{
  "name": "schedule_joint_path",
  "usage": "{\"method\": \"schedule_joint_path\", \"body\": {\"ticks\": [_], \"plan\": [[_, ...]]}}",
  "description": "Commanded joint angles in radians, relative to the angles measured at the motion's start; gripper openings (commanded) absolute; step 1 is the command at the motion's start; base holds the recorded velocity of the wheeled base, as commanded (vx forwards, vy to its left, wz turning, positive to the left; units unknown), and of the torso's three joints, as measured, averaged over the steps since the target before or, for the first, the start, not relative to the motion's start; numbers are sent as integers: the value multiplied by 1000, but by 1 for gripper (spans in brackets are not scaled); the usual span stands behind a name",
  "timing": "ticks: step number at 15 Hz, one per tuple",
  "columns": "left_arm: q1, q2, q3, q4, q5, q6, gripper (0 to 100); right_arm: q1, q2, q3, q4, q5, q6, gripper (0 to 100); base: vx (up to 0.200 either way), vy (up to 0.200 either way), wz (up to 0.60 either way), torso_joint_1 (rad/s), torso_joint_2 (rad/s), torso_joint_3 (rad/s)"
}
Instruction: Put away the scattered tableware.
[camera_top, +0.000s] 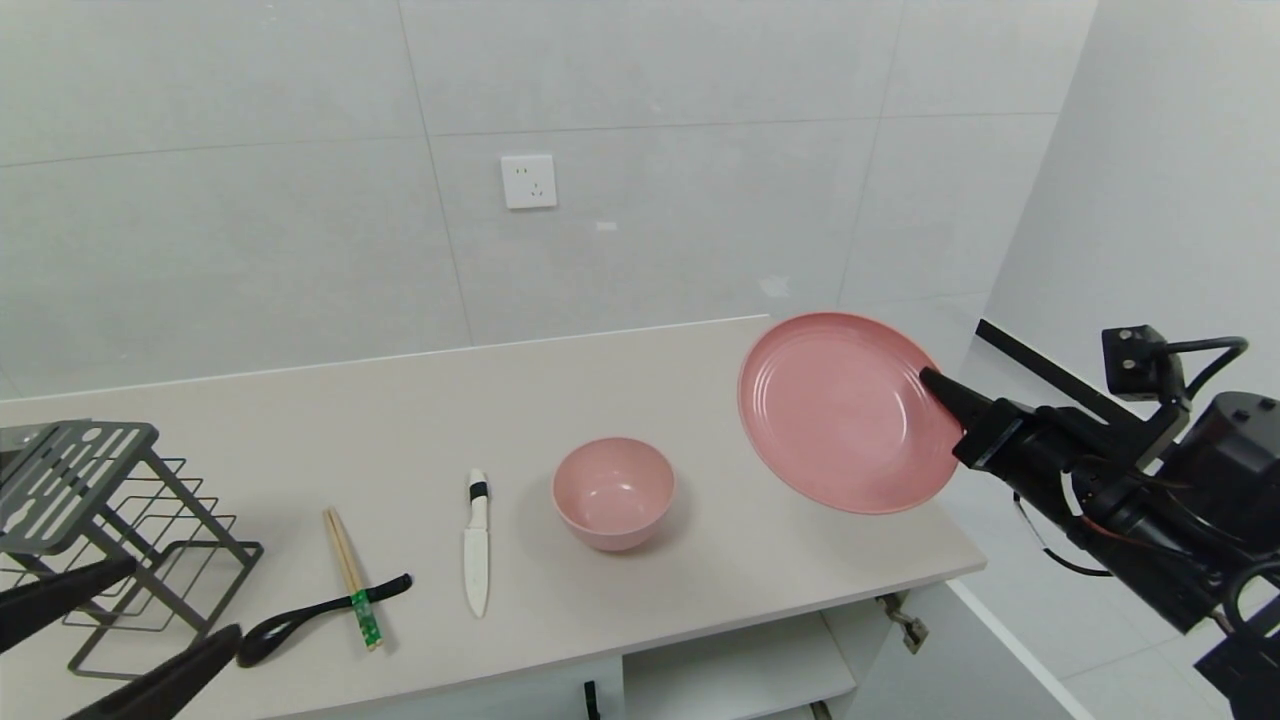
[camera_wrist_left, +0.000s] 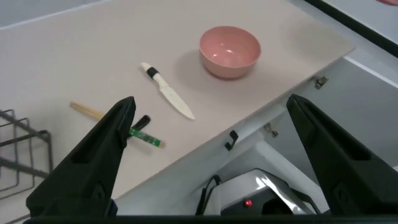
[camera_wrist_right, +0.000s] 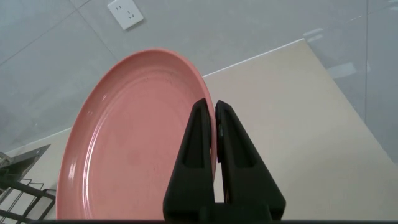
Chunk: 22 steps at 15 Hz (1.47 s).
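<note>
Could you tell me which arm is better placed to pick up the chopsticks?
Left: the left gripper is open near the chopsticks; the right gripper is shut on the plate, farther away.

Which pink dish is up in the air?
The flat pink plate: the right hand pinches its rim and holds it tilted above the counter. The pink bowl sits on the counter.

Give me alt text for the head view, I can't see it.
The right gripper holds a pink plate tilted over the counter's right end. On it lie a bowl, a knife, chopsticks crossing a black spoon, and a rack at left.
</note>
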<state>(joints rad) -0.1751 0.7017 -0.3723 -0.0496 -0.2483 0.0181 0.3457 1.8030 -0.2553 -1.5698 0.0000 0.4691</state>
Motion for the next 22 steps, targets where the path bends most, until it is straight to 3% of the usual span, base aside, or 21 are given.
{"method": "schedule_joint_path", "body": {"ticks": [1, 4, 7, 14, 22], "plan": [[-63, 352, -73, -118, -17, -4, 100, -1, 3, 1, -1, 0, 0, 0, 0, 0, 0, 0, 0, 0], [-90, 544, -76, -314, -35, -15, 100, -2, -2, -2, -1, 0, 0, 0, 0, 0, 0, 0, 0, 0], [-99, 667, -83, -403, -46, -24, 100, -1, -7, 1, -1, 0, -1, 0, 0, 0, 0, 0, 0, 0], [-101, 841, -174, -414, -42, -21, 100, 6, -16, 4, -1, 0, -27, 0, 0, 0, 0, 0, 0, 0], [-153, 1047, -281, -417, -39, -15, 100, 12, -19, 7, -1, 0, -32, 0, 0, 0, 0, 0, 0, 0]]}}
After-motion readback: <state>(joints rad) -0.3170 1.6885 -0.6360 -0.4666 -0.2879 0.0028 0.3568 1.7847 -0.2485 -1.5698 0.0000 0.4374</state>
